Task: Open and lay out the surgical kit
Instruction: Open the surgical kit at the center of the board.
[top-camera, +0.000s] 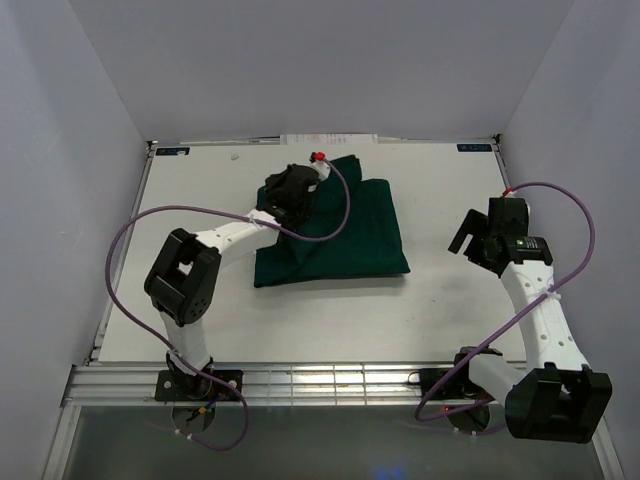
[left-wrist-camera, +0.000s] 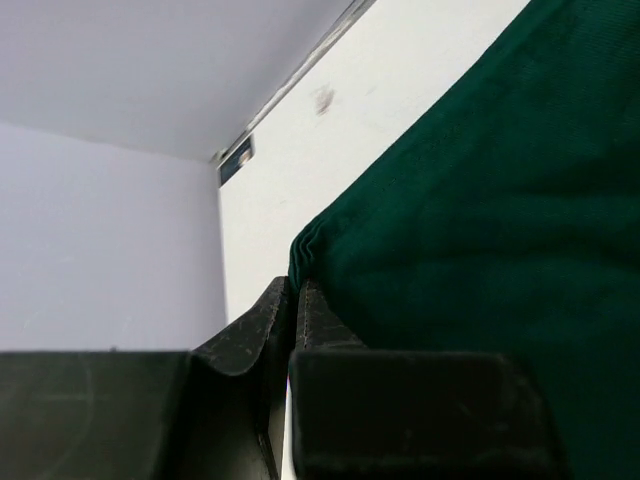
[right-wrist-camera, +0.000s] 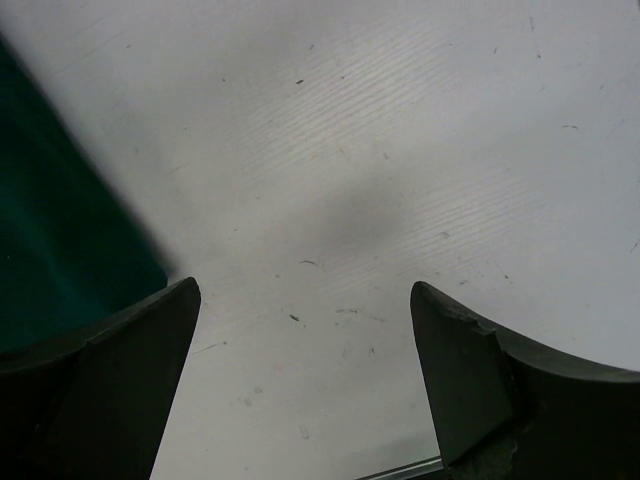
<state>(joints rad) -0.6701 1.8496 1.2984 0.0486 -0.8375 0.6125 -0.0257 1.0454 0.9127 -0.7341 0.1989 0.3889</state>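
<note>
The white table (top-camera: 200, 320) carries one thing of note: the dark green cloth wrap (top-camera: 350, 225). It lies folded into a roughly square bundle towards the back of the table, between the two arms and nearer the left one, with its top layer held up off the table by the left tool. Nothing of what may be inside shows, so the kit is not yet opened.

The left tool (left-wrist-camera: 295, 295) reaches over the bundle's far left corner. Its jaws are drawn nearly together, and in the left wrist view the cloth's folded edge (left-wrist-camera: 305, 240) runs straight into the slit between them. It appears to have a layer nipped there, though how many layers cannot be told.

The right tool (right-wrist-camera: 305, 300) hovers over bare table to the right of the bundle. Its jaws are wide apart and hold nothing, and the cloth only just shows at the left of its view.

The cloth looks soft, thin and light, so it will probably drape and drag rather than lift as a sheet. A corner or a free folded edge is likely the best place to take hold. A flap should be peeled outward low and slowly. Anything hard wrapped inside could slide or be tugged along if too many layers are caught.
</note>
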